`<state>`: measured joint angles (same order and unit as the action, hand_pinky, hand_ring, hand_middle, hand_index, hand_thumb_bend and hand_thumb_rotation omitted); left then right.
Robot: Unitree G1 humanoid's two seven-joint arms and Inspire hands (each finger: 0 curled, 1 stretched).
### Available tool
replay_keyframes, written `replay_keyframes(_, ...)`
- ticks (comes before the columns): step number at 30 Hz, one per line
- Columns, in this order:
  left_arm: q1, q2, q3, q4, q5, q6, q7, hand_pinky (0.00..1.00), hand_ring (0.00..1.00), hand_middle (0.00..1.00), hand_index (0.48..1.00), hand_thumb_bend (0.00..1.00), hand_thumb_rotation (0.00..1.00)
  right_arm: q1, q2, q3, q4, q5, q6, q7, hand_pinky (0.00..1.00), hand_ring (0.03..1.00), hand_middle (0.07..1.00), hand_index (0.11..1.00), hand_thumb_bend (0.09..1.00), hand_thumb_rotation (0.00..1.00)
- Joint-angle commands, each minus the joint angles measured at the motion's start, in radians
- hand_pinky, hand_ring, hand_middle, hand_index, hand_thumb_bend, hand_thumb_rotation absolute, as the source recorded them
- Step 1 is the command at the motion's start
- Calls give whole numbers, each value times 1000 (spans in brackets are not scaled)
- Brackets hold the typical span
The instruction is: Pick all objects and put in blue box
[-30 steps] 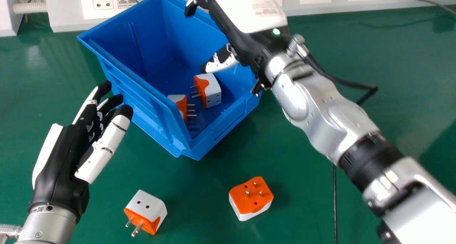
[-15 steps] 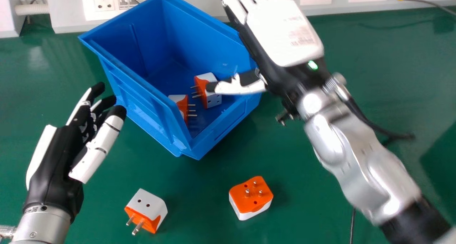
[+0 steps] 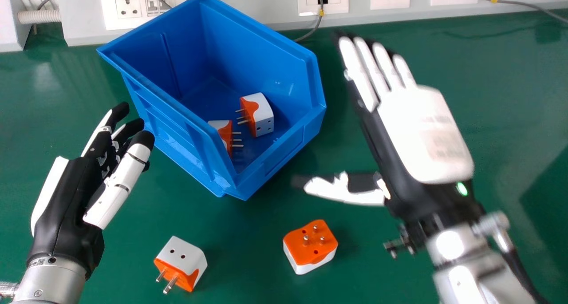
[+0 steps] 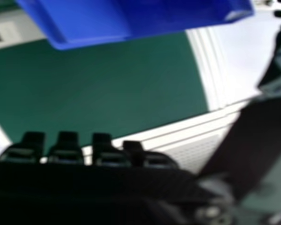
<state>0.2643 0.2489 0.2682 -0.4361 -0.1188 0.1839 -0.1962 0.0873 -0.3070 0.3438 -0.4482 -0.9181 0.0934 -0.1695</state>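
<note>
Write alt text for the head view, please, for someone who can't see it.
A blue box holding two orange-and-white plug adapters stands on a green table, with two more adapters lying nearer the viewer. A robot's open hands flank the box: the left hand at left, the right hand at right, both empty.

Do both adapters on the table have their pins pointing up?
No, the right adapter has its pins up, but the left adapter lies with its pins sideways.
</note>
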Motion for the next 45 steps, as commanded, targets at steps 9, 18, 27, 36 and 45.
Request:
replay_keyframes(9, 41, 3, 22, -46, -15, -26, -14, 832, 913, 925, 954, 473, 695, 252, 87, 3, -39, -87, -38, -207, 999, 1000, 1000, 1000, 580, 566)
replay_keyframes(18, 57, 2, 21, -63, -16, -24, -22, 826, 907, 922, 955, 482, 695, 399, 176, 75, 23, -145, 23, -232, 941, 993, 1000, 984, 595, 603)
replay_keyframes(27, 53, 7, 23, -60, -21, -22, -30, 826, 905, 923, 956, 480, 692, 384, 221, 131, 106, -202, 134, -146, 851, 945, 976, 955, 615, 625)
replay_keyframes(36, 45, 13, 20, -57, -19, -18, -29, 828, 905, 924, 956, 480, 692, 327, 282, 182, 139, -311, 293, -55, 806, 914, 952, 938, 669, 642)
replay_keyframes(45, 46, 16, 16, -64, -17, -14, -31, 826, 903, 924, 956, 482, 692, 275, 297, 192, 201, -271, 317, -2, 811, 896, 939, 916, 712, 624)
